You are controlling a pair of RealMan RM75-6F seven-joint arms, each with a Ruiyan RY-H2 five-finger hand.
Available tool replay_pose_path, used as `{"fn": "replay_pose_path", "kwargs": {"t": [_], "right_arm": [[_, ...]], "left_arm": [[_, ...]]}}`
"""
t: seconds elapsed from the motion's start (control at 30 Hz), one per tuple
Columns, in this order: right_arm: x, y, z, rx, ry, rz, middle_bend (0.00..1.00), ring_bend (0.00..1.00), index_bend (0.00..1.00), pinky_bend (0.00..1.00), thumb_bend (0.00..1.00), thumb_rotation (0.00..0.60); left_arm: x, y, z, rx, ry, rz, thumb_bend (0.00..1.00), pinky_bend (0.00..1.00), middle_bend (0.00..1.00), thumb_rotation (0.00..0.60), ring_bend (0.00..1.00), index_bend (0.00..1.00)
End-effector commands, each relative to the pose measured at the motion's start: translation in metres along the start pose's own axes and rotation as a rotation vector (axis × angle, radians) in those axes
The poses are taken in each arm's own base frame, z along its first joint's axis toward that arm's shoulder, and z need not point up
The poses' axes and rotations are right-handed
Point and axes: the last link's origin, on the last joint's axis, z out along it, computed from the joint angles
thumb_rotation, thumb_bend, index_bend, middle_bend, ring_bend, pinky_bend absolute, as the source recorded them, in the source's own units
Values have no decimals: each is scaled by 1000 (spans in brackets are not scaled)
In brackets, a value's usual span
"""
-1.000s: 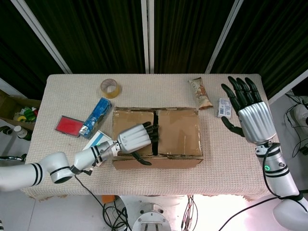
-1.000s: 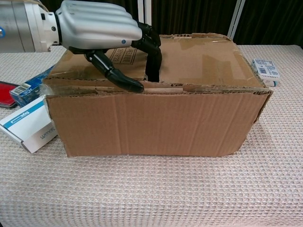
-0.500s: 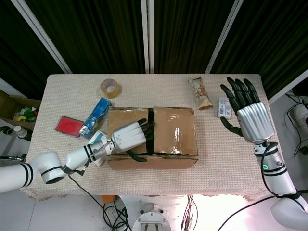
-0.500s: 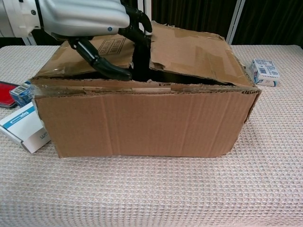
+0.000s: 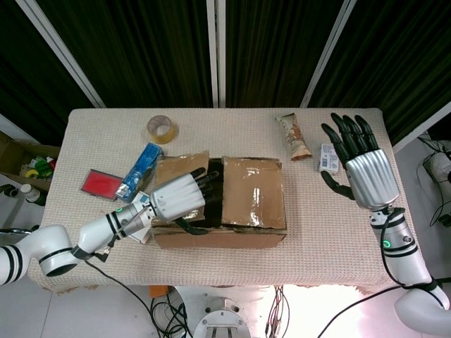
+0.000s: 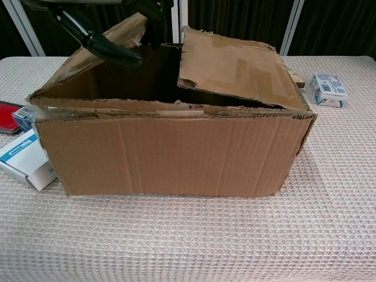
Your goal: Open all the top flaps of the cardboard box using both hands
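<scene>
The brown cardboard box (image 5: 222, 204) sits mid-table. The left hand (image 5: 180, 199) pinches its nine-o'clock flap (image 6: 100, 59), half raised. The right hand (image 5: 358, 165), at three o'clock, hovers spread and empty. Lifted one-sidedly, the unbraced box could slide or tip.

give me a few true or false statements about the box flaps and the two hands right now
1. The left hand is lifting the box's left flap. True.
2. The right flap stands fully upright. False: it is only slightly raised.
3. The right hand grips the right flap. False: it hovers open beside the cardboard box, touching nothing.
4. A tape roll lies on the table behind the box. True.
5. The tape roll sits inside the box. False: it lies outside.
</scene>
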Motion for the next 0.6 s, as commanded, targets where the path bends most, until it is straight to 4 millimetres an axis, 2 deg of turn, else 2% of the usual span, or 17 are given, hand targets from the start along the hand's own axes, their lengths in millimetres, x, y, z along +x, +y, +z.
{"fn": "replay_pose_path", "kwargs": {"t": [0.03, 0.27, 0.37, 0.6], "right_arm": [[0, -1, 0, 2, 1, 2, 0, 0, 0, 0, 213, 600], [1, -5, 2, 11, 6, 8, 0, 0, 0, 0, 213, 600], [1, -7, 2, 14, 6, 10, 0, 0, 0, 0, 209, 600], [1, -8, 2, 14, 8, 19, 0, 0, 0, 0, 193, 600]], "left_arm": [[8, -5, -6, 20, 9, 0, 145, 271, 426, 0, 120, 392], [24, -13, -18, 53, 24, 35, 144, 271, 426, 0, 120, 392], [30, -18, -23, 72, 32, 70, 145, 271, 427, 0, 120, 427], [33, -27, -36, 113, 10, 91, 146, 271, 439, 0, 120, 455]]}}
